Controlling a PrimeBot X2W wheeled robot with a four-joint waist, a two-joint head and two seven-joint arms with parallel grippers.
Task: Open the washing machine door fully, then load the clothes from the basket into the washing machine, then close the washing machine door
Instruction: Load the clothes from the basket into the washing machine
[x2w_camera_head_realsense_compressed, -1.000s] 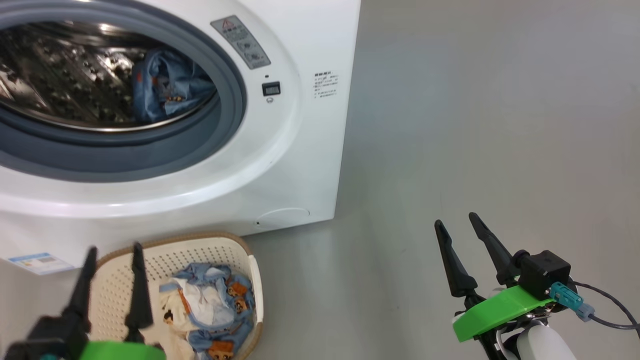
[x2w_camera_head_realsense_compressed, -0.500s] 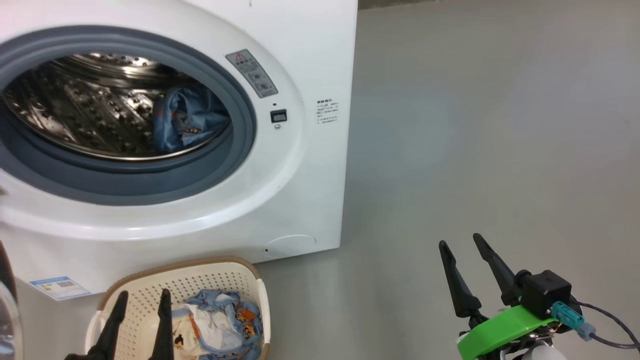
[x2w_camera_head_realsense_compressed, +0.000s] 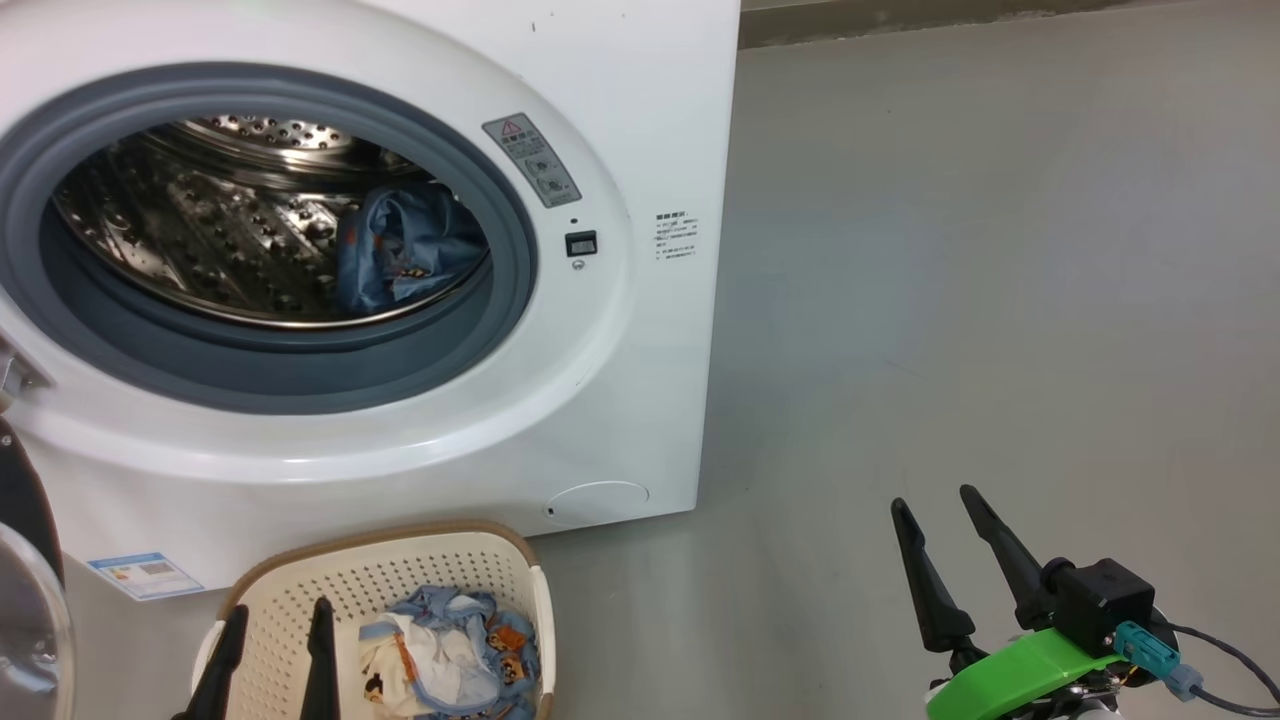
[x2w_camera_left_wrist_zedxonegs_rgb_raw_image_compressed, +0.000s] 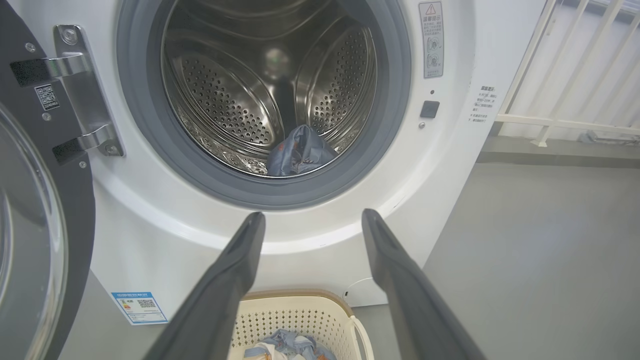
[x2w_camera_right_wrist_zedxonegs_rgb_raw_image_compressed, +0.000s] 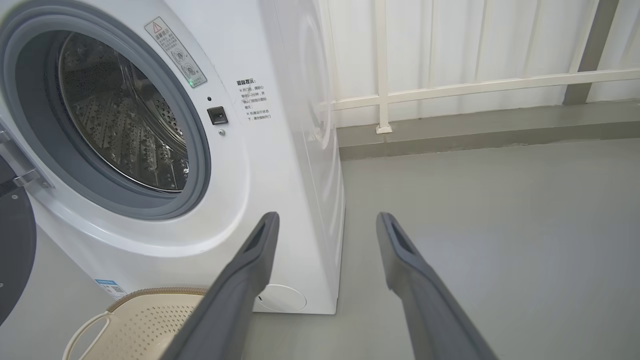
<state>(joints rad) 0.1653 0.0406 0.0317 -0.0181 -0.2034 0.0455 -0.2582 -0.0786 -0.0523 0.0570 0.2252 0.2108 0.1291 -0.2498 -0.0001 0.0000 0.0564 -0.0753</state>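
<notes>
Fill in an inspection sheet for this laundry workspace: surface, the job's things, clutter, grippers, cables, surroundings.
Surface: smooth grey floor, carrying machine and basket.
Job's things: big white front-loading washing machine; its round black-rimmed glass door is swung open at the left; one blue garment lies in the perforated steel drum; a cream perforated plastic basket with a brown rim sits before the machine, holding blue printed and white clothes.
Clutter: nothing seen.
Grippers: left gripper open, empty, over the basket; right gripper open, empty, over the floor.
Cables: dark cable with teal connector at the right wrist.
Surroundings: white railing behind the machine; blue label sticker on its lower front.
</notes>
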